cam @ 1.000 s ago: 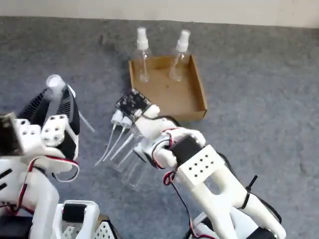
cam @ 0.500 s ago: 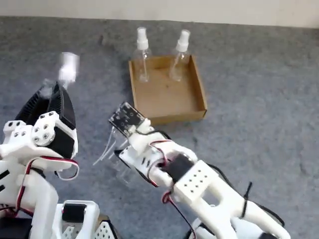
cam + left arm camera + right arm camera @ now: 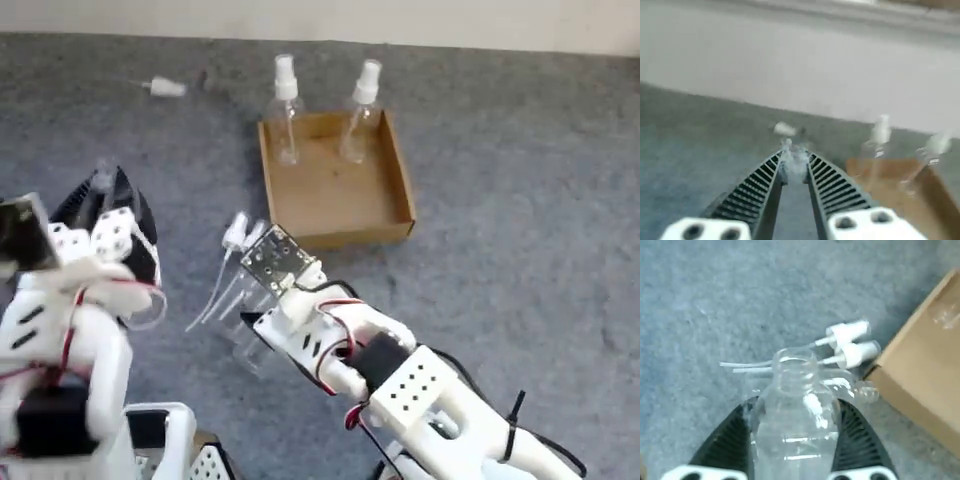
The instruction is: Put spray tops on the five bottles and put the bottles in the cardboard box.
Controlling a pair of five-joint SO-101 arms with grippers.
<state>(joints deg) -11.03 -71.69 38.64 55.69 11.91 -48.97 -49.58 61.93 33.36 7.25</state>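
My left gripper [image 3: 103,185] is raised at the left, shut on what seems a small clear thing. A white spray top [image 3: 165,88] lies on the carpet far beyond it, also seen as the spray top [image 3: 785,129] past the fingertips. My right gripper [image 3: 257,325] is shut on a clear open-necked bottle [image 3: 792,410]. Two loose spray tops [image 3: 852,342] with long tubes lie just beyond that bottle. The cardboard box [image 3: 395,165] holds two capped bottles [image 3: 287,115] [image 3: 360,115] at its far side.
Another clear bottle [image 3: 862,390] lies on the grey carpet beside the held one, close to the box's near corner [image 3: 920,375]. Open carpet spreads to the right of the box and at the far left.
The white spray top left my left gripper and flew to the far left carpet. My right arm swung left and nearer with its bottle.
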